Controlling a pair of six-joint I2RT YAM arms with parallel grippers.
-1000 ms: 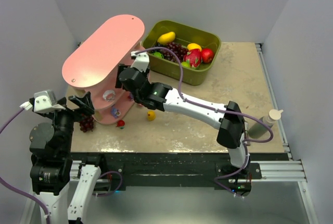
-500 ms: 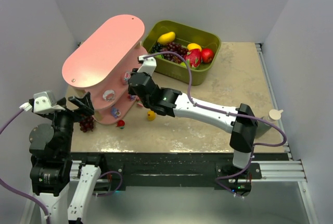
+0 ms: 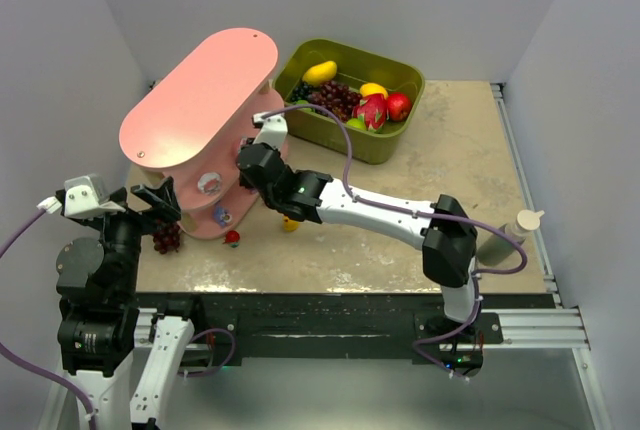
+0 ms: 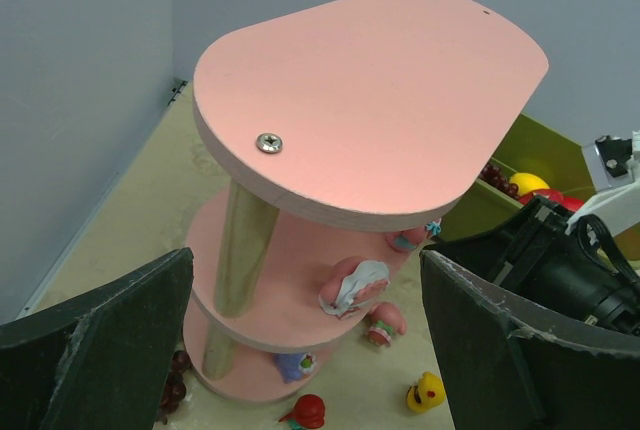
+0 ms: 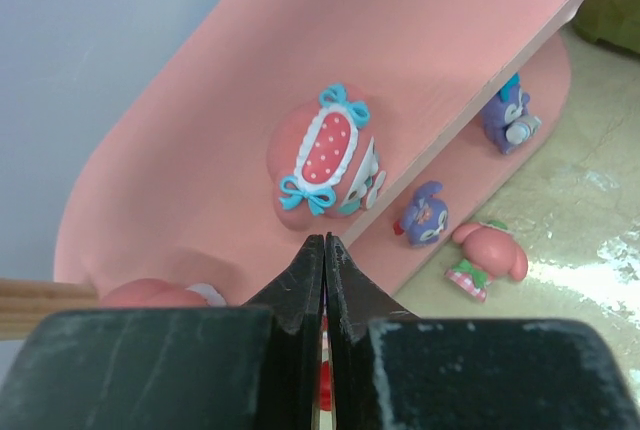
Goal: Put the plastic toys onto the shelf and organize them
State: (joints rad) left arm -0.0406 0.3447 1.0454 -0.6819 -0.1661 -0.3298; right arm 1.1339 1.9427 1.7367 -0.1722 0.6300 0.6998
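Pink toy (image 5: 325, 160) sits on the shelf's (image 3: 200, 90) middle board, just ahead of the right end effector (image 5: 323, 250), jaws pressed together, apparently empty. Left end effector (image 4: 305, 340) gapes wide. Next, I'd judge: push the pink toy further onto the shelf.

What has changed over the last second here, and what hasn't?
The right gripper closed its jaws on nothing, just short of the pink bow-trimmed toy on the middle tier of the shelf; its arm swung right, then back. The left gripper stayed open and still; shelf, yellow toy and red toy did not move.
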